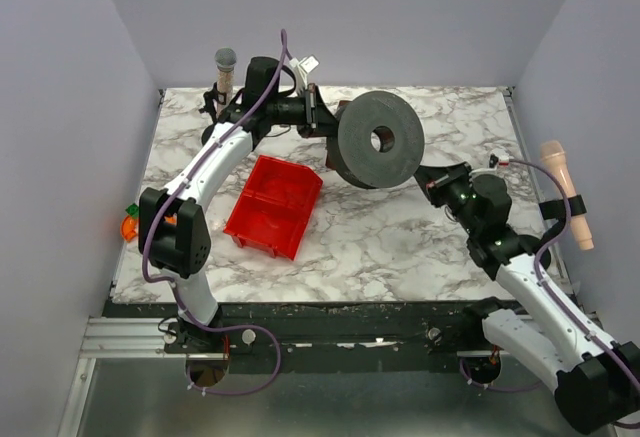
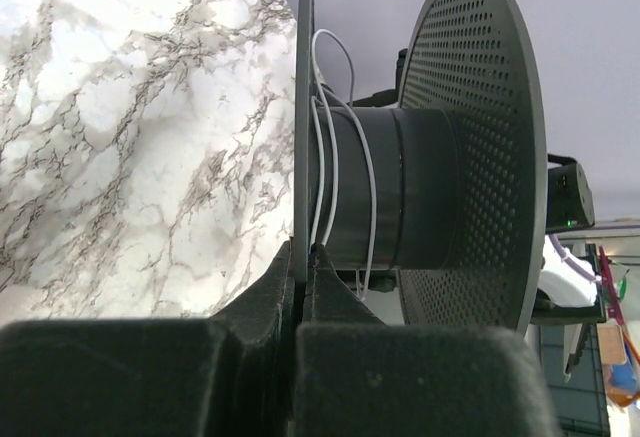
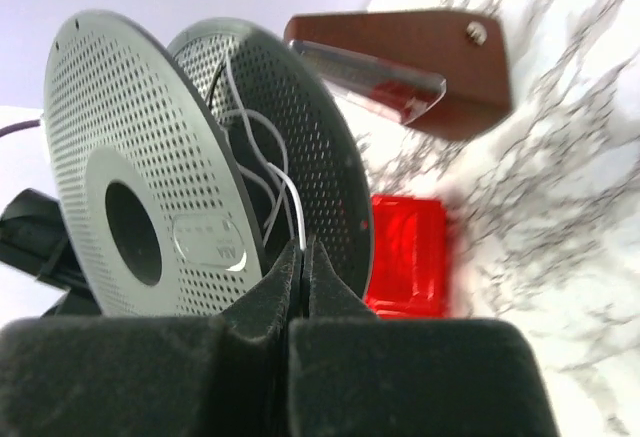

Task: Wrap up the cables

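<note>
Lifted up over the far part of the marble table [image 1: 400,242]: a black round spool [image 1: 380,140], standing on its edge. Round face with the hole turned toward the near side and tipped a bit up. So, straight through the hole, a line from far to near, slanted. From the left wrist, seen side-on instead, with that line going left to right.

Wound round the middle of the spool: the cables [image 2: 335,162], thin white wire, only a few loose loops. Looped across the hole line, not along it. Bunched close to the thin plate on the left gripper's side, with one loop standing up off the core. Seen from the right wrist too, curling between the two dotted plates.

Left gripper [image 2: 303,257] pressed tight on the rim of that thin plate, holding the spool from its far left side. Right gripper [image 3: 300,249] pressed together too, just beside the low right edge of the spool. One white strand running down right into its pinch, looking nipped there.

Red bin [image 1: 273,205] sitting on the table, nearer and to the left of the spool, apart from it.
</note>
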Robot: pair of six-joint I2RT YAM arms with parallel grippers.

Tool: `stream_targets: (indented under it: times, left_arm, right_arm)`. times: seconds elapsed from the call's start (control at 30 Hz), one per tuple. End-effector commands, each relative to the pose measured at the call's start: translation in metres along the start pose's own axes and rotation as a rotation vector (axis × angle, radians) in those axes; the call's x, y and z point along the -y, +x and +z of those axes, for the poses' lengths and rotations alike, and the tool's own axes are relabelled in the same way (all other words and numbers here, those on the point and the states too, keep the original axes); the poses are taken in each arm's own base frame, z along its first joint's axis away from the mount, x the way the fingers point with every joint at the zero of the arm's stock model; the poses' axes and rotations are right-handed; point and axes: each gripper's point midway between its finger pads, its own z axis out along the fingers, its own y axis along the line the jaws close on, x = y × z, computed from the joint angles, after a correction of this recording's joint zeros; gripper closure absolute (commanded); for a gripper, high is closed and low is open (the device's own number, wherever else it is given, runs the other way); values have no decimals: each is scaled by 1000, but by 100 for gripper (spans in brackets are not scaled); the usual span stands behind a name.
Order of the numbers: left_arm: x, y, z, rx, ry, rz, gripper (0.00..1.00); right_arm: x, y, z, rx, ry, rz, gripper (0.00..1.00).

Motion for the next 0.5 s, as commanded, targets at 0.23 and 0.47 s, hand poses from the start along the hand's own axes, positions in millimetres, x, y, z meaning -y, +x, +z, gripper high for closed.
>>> stream_targets:
  times: [0.23, 0.47]
  left_arm:
    - [18, 24, -7, -94, 110, 59, 100]
    - [-11, 48, 7, -156, 3, 141, 100]
  right_arm:
    - [2, -5, 11, -211, -116, -445, 99]
    - [4, -8, 11, -242, -144, -605, 99]
